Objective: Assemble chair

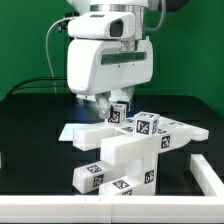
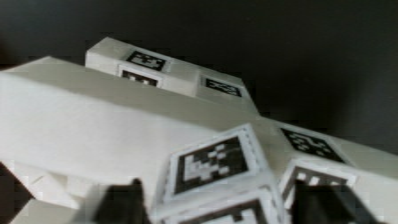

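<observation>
The chair stands as a blocky cluster of white tagged pieces [image 1: 132, 150] in the middle of the black table. In the exterior view my gripper [image 1: 112, 106] hangs low over its back left part, at a small tagged block [image 1: 119, 113]. In the wrist view that block [image 2: 222, 165] fills the space between my two dark fingers [image 2: 125, 203], which lie against its two sides. My gripper [image 2: 222, 208] is closing on it. A wide white slab [image 2: 107, 110] lies beneath it, with another tagged piece [image 2: 164, 68] at its far edge.
The white border frame's side rail lies at the exterior view's right, near the table's front. A thin flat white sheet [image 1: 68, 130] shows under the cluster's left side. Green wall stands behind the table, and the arm's white body hides the back middle.
</observation>
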Available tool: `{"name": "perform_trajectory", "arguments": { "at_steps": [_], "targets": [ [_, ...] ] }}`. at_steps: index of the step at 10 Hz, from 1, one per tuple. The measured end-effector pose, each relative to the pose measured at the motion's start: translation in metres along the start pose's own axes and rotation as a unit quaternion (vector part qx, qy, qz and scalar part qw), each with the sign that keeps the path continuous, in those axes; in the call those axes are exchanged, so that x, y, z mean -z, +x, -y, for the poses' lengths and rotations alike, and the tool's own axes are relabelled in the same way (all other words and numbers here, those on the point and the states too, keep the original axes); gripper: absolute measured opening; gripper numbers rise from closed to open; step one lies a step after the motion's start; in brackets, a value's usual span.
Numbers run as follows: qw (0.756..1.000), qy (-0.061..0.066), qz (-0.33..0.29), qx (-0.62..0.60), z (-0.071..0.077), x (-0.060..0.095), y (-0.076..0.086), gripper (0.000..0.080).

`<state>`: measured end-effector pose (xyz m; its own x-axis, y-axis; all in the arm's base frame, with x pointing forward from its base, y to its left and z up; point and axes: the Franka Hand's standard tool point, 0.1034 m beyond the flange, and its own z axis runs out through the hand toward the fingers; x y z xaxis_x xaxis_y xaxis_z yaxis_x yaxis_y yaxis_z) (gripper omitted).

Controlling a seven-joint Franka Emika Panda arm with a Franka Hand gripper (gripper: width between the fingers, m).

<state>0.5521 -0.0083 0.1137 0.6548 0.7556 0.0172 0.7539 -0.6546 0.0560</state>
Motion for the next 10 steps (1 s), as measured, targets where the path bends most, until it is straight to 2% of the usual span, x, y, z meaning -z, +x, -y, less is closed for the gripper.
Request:
{"name": "perform_trajectory", "arguments": {
  "at_steps": [1,3,4,10],
  "targets": [
    [1.000,0.000,0.000,-0.028,0.0000,-0.0001,0.0000,0.0281],
    [0.997,0.000,0.000,-0.083,0.0000,-0.0001,-0.0001,0.0281],
    [0.988,0.003,-0.003,-0.155,-0.0011,-0.0002,-0.0006,0.0281],
    [0.918,0.006,-0.026,-0.395,-0.0067,-0.0004,0.0021,0.0282]
  ]
}}
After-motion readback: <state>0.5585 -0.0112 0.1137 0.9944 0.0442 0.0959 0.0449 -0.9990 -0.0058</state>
